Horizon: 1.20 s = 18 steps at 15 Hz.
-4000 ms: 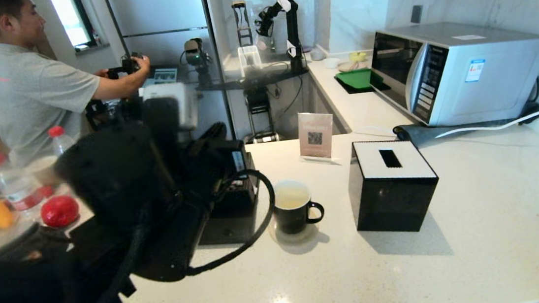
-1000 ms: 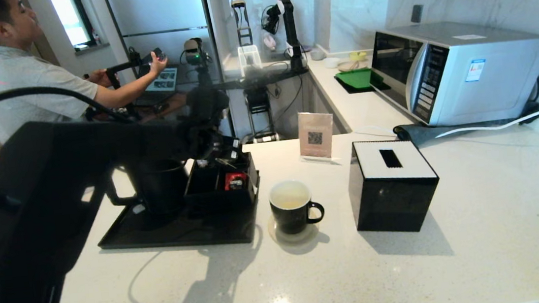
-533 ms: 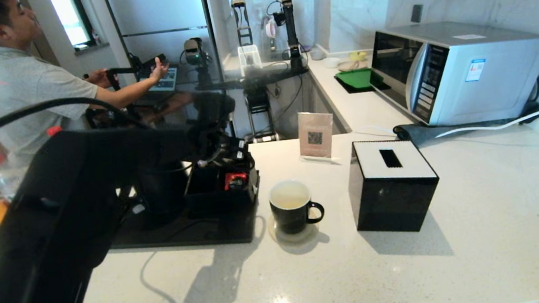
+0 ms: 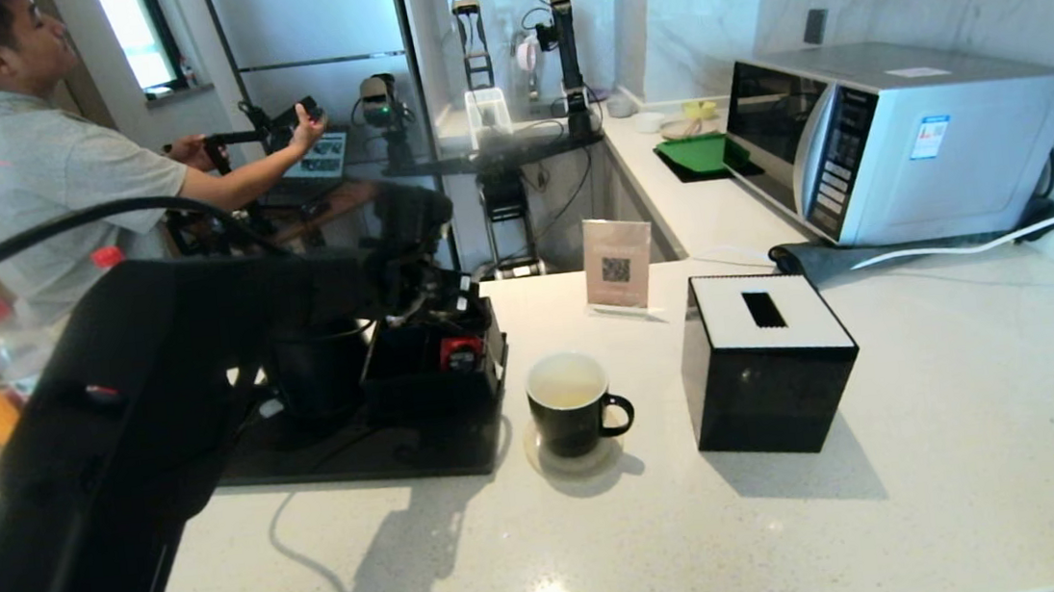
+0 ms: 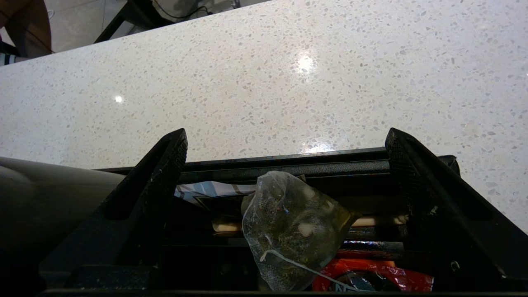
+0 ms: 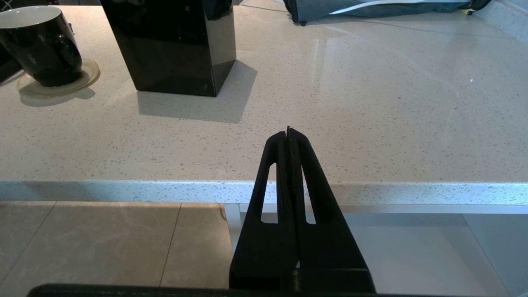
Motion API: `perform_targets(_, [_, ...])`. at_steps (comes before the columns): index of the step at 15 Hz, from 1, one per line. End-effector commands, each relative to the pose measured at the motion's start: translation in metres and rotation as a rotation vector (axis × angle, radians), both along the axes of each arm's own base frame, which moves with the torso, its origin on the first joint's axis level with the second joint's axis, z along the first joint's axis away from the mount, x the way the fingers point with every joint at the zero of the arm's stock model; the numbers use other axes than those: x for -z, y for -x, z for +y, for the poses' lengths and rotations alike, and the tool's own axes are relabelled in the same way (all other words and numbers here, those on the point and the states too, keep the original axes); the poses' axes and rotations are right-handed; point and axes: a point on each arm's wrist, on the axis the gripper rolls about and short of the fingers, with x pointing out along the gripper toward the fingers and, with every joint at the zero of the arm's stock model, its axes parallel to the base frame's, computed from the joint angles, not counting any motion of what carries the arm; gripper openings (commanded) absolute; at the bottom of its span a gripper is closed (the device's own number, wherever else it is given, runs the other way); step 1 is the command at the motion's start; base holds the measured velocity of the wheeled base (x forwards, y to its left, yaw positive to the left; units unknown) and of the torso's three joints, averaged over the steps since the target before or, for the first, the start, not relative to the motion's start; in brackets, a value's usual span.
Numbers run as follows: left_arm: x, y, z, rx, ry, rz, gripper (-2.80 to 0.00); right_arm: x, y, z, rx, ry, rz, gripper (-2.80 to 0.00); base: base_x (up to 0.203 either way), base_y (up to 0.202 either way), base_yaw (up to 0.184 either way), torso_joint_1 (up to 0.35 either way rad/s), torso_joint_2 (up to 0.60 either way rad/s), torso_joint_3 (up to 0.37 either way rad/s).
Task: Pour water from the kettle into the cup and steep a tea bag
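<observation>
The tea bag (image 5: 288, 222), a mesh pouch with a white string, lies in the black organizer box (image 4: 437, 363) beside a red packet (image 5: 371, 280). My left gripper (image 5: 286, 136) is open over that box, one finger on each side of the pouch and apart from it; the head view shows it at the box's top (image 4: 438, 297). The black kettle (image 4: 317, 374) stands on the black tray (image 4: 407, 453), partly hidden by my left arm. The black cup (image 4: 571, 403) holds pale yellowish water on a coaster. My right gripper (image 6: 288, 130) is shut and empty, off the counter's front edge.
A black tissue box (image 4: 765, 360) stands right of the cup, with a small sign card (image 4: 619, 266) behind. A microwave (image 4: 889, 140) sits at the back right. Red-capped bottles (image 4: 103, 259) are at far left. A person works behind the counter.
The kettle, seen blurred at my left arm four seconds ago, now stands on the tray. The left gripper has gone over the organizer box and has barely shifted in the last half second.
</observation>
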Motion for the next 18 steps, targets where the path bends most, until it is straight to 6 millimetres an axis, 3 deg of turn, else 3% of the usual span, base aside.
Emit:
perform_targets(1, [0.000, 0.000, 0.002, -0.005, -0.001, 0.000, 0.00, 0.000, 0.000, 0.000, 0.000, 0.000, 0.002, -2.80, 0.000, 0.000, 0.000, 0.000, 0.00, 0.000])
perform_targets(3, [0.001, 0.000, 0.002, -0.005, -0.002, 0.004, 0.00, 0.000, 0.000, 0.000, 0.000, 0.000, 0.002, -2.80, 0.000, 0.000, 0.000, 0.000, 0.00, 0.000])
perform_targets(4, [0.001, 0.000, 0.002, -0.005, -0.003, 0.005, -2.80, 0.000, 0.000, 0.000, 0.000, 0.000, 0.002, -2.80, 0.000, 0.000, 0.000, 0.000, 0.00, 0.000])
perform_targets(18, [-0.013, 0.007, 0.006, -0.010, 0.003, -0.010, -2.80, 0.000, 0.000, 0.000, 0.000, 0.000, 0.002, -2.80, 0.000, 0.000, 0.000, 0.000, 0.00, 0.000])
